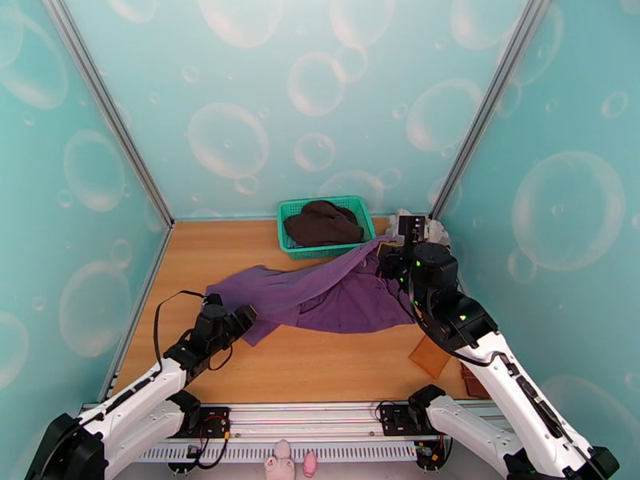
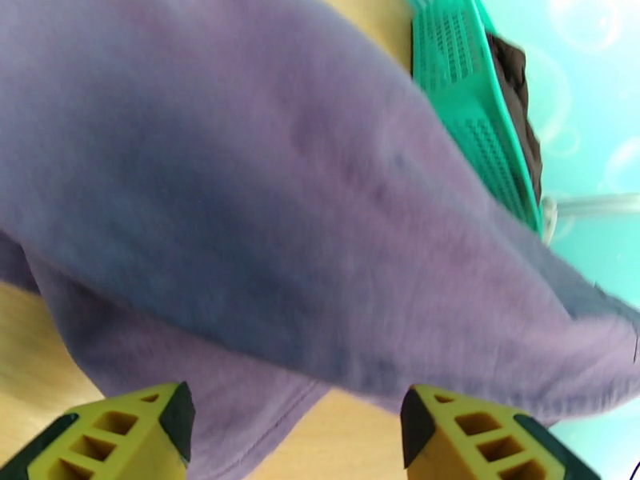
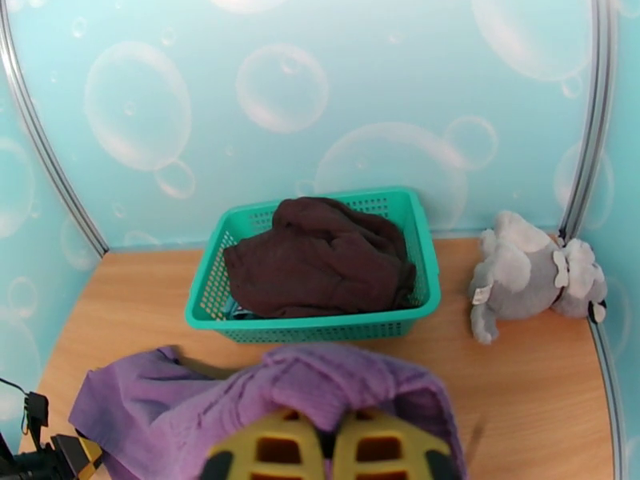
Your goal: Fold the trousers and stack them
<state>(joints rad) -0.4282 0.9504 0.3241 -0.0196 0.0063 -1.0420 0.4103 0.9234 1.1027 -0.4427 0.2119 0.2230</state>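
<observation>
The purple trousers lie spread across the middle of the table, and their right end rises off the wood to my right gripper. In the right wrist view that gripper is shut on the trousers, the fabric bunched over its yellow fingertips. My left gripper sits low at the left end of the trousers and is open. In the left wrist view, purple cloth hangs just ahead of its two spread yellow fingertips, with nothing between them.
A green basket holding a dark brown garment stands at the back, just behind the trousers. A grey plush toy sits in the back right corner. A brown flat piece lies near my right arm.
</observation>
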